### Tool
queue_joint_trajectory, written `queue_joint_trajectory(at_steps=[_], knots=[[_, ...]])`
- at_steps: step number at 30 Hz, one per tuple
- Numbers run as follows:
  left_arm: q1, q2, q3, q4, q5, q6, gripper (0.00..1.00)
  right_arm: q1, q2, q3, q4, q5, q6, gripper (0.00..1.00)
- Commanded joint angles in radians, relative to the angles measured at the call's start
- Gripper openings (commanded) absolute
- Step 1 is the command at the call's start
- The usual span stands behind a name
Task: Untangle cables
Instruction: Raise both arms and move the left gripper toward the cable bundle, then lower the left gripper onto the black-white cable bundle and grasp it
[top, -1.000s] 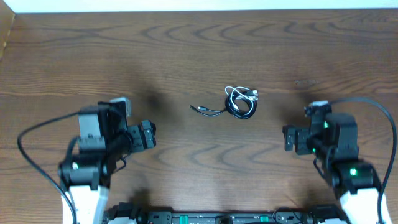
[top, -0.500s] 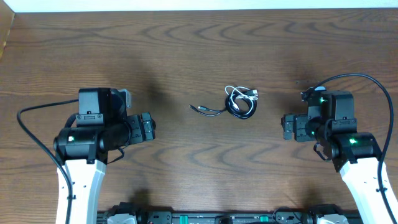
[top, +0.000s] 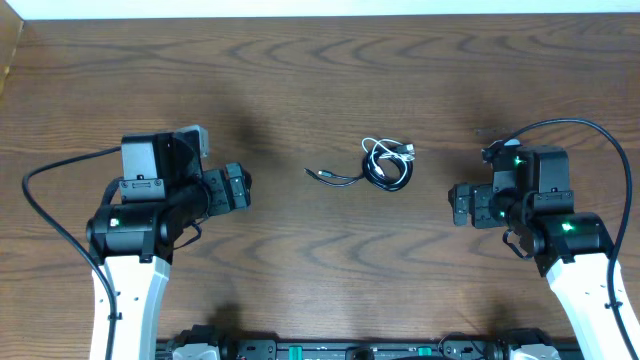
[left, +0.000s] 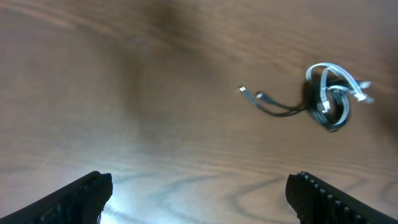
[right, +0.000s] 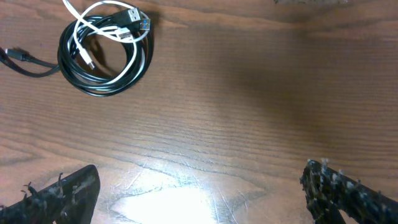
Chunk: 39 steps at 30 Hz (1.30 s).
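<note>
So: cables (top: 385, 165) near table (top: 320, 70) middle, bit toward far edge. Black cord (right: 93, 87) and white cord (right: 79, 31) coiled together. Light, floppy, probably slick, likely to drag as one bundle if tugged. Best grab, imo: loose black tail (top: 330, 177) poking toward table's left. Left gripper (top: 243, 190) and right gripper (top: 455, 207) at table's left and right, jaws wide, holding nothing.

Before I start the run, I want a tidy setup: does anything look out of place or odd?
Mainly this: the black cable and white cable lie looped through each other in one coil, a black end trailing left. Right gripper's fingertips look ragged, and the tabletop has a scuffed patch.
</note>
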Motion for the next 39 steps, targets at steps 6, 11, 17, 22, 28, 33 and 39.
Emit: queue_joint_trajectory(at_steps=[6,11,17,22,28,33,39], knots=[[0.003,0.002,0.013,0.109,0.122,-0.005,0.95,-0.002,-0.001,0.023,-0.002,-0.01,0.006,0.99],[0.003,0.002,0.014,0.167,0.116,-0.006,0.94,-0.002,-0.001,0.023,0.002,-0.01,0.006,0.99],[0.003,0.006,0.039,0.173,0.066,-0.01,0.94,-0.002,-0.001,0.023,0.002,-0.01,0.006,0.99],[0.001,0.034,0.081,0.172,0.042,-0.013,0.94,-0.002,-0.001,0.023,0.008,-0.01,0.006,0.99],[-0.061,0.114,0.138,0.172,-0.027,-0.014,0.94,-0.002,-0.001,0.023,0.009,-0.01,0.007,0.99],[-0.156,0.219,0.193,0.169,-0.146,-0.013,0.94,-0.002,-0.001,0.023,0.006,-0.01,0.007,0.99],[-0.25,0.375,0.277,0.171,-0.156,-0.013,0.94,-0.002,-0.001,0.023,0.011,-0.01,0.022,0.99]])
